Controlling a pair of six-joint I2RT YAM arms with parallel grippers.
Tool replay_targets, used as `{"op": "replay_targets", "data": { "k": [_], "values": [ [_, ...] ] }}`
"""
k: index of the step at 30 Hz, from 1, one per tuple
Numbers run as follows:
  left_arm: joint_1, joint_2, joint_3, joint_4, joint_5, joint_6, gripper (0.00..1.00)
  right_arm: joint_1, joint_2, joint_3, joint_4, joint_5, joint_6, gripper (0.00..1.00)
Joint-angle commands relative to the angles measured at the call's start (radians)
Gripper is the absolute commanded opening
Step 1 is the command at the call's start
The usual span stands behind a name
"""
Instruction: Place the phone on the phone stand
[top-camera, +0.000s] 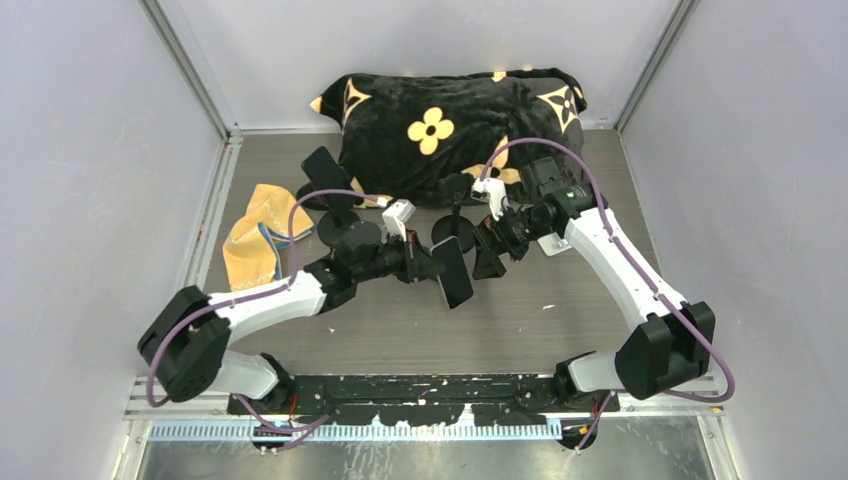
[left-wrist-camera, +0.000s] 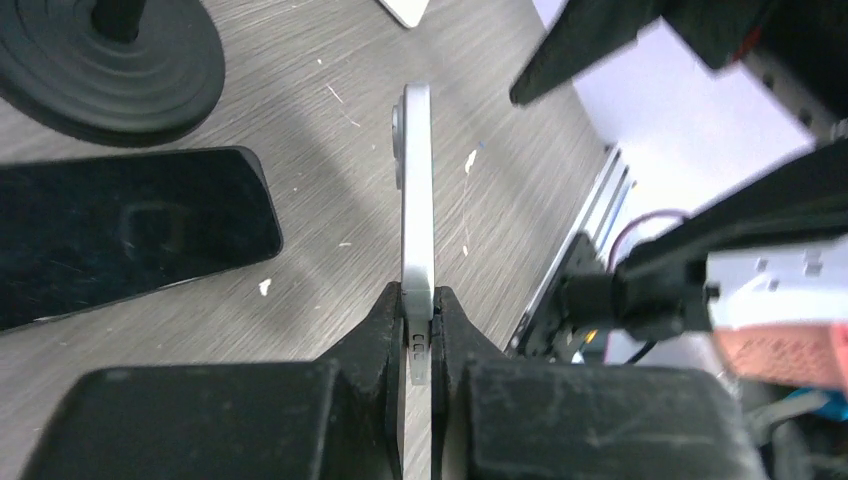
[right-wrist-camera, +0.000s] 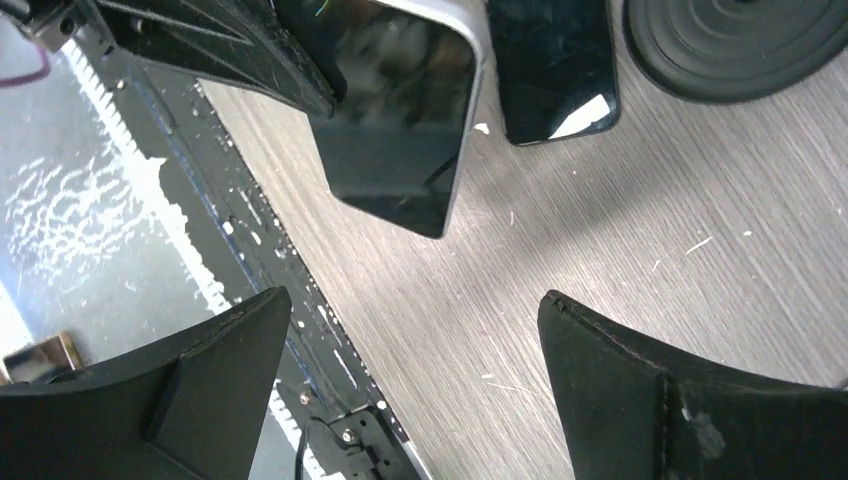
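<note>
while the left gripper (left-wrist-camera: 418, 305) pinches the phone (left-wrist-camera: 417, 190), the right gripper (right-wrist-camera: 415, 300) gapes.

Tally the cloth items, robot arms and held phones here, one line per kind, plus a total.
Cloth items: 2, black flowered blanket and orange cloth
Robot arms: 2, left arm and right arm
Held phones: 1, phone in the left end effector
Total: 5

In the left wrist view the phone (left-wrist-camera: 417, 200) showed only its thin edge, its near end buried in the left claw (left-wrist-camera: 418, 305). Left of the phone, a stand (left-wrist-camera: 110, 60) was cut off by the picture's top edge. Right of the phone, the right arm (left-wrist-camera: 800, 40) was blurred.
</note>
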Motion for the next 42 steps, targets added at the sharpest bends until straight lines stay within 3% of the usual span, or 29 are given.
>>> {"op": "replay_targets", "data": {
  "k": [1, 6, 11, 14, 18, 25, 35, 38, 42],
  "values": [
    [-0.004, -0.137, 0.036, -0.075, 0.106, 0.316, 0.01, -0.004, -0.027, 0.099, -0.158, -0.083, -0.173, 1.0],
    [-0.004, -0.23, 0.045, -0.147, 0.173, 0.483, 0.0, -0.004, -0.017, 0.182, -0.246, -0.202, -0.349, 1.0],
    [-0.004, -0.262, 0.09, -0.216, 0.275, 0.57, 0.01, -0.004, 0.036, 0.311, -0.456, -0.334, -0.661, 1.0],
    [-0.012, -0.254, 0.131, -0.246, 0.306, 0.595, 0.01, 0.022, 0.076, 0.377, -0.539, -0.406, -0.753, 1.0],
    [-0.033, -0.254, 0.167, -0.263, 0.315, 0.629, 0.01, 0.092, 0.123, 0.418, -0.567, -0.386, -0.745, 0.99],
    [-0.057, -0.249, 0.187, -0.223, 0.369, 0.627, 0.01, 0.164, 0.131, 0.376, -0.51, -0.394, -0.674, 0.83],
    [-0.062, -0.242, 0.192, -0.22, 0.373, 0.626, 0.01, 0.199, 0.138, 0.365, -0.51, -0.359, -0.676, 0.37],
    [-0.062, -0.244, 0.189, -0.215, 0.378, 0.623, 0.01, 0.202, 0.136, 0.362, -0.511, -0.355, -0.68, 0.32],
    [-0.063, -0.241, 0.188, -0.201, 0.381, 0.616, 0.01, 0.205, 0.137, 0.356, -0.508, -0.346, -0.677, 0.32]
  ]
}}
